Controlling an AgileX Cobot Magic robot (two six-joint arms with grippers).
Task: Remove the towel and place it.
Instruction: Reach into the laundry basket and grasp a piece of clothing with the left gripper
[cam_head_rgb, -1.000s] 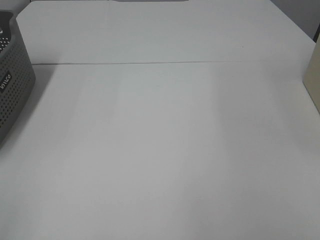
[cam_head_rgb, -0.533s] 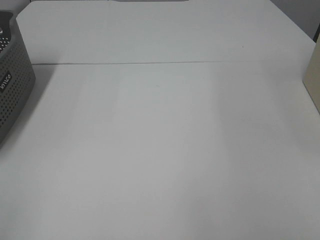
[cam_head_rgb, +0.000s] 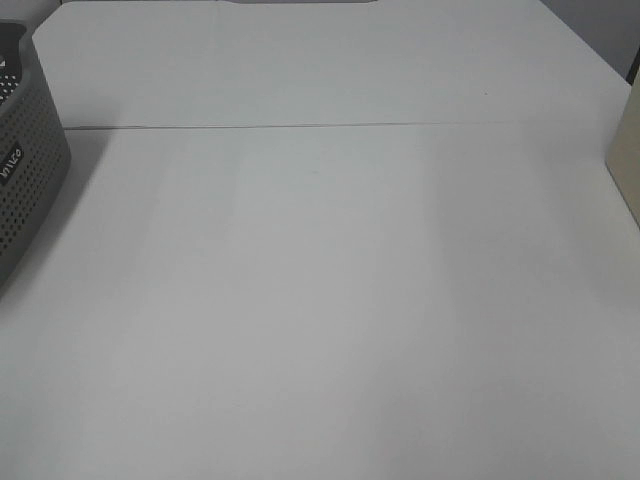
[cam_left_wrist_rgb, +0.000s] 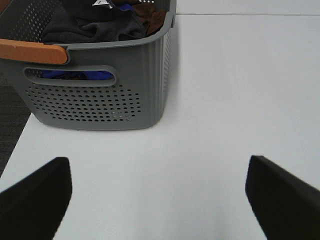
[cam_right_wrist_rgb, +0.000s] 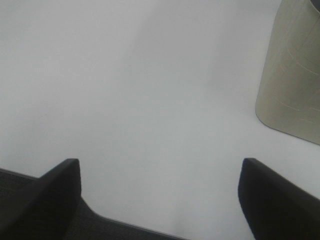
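Change: over the last second I see nothing move in the high view. The table (cam_head_rgb: 350, 300), the corner of the basket (cam_head_rgb: 25, 170) and the beige container (cam_head_rgb: 628, 150) sit as they did, and no arm comes into that view.
Meaning: I judge the removal has not begun and both arms are waiting short of the work.
Left gripper (cam_left_wrist_rgb: 157, 170): jaws spread wide with nothing between them. It hovers over bare table with the basket's perforated wall ahead, not touching it.
Right gripper (cam_right_wrist_rgb: 160, 167): also spread wide and empty. It hangs over the table's near edge, with the beige container ahead and off to one side.
Towel (cam_left_wrist_rgb: 90, 27): bunched inside the basket as a dark heap rising to about rim level. A brown cloth (cam_left_wrist_rgb: 155, 20) lies beside it, and a blue cloth (cam_left_wrist_rgb: 75, 75) shows through the handle slot below it. From the high view I cannot see it at all.
Orange handle (cam_left_wrist_rgb: 32, 52): lies along the rim on the near side, close to the heap.
Next move, as I read it: the left arm is the nearer one. It has to lift over the rim and pinch the dark heap from above.
Risk: the other cloths may come up with the towel, or the pull may drag the basket.
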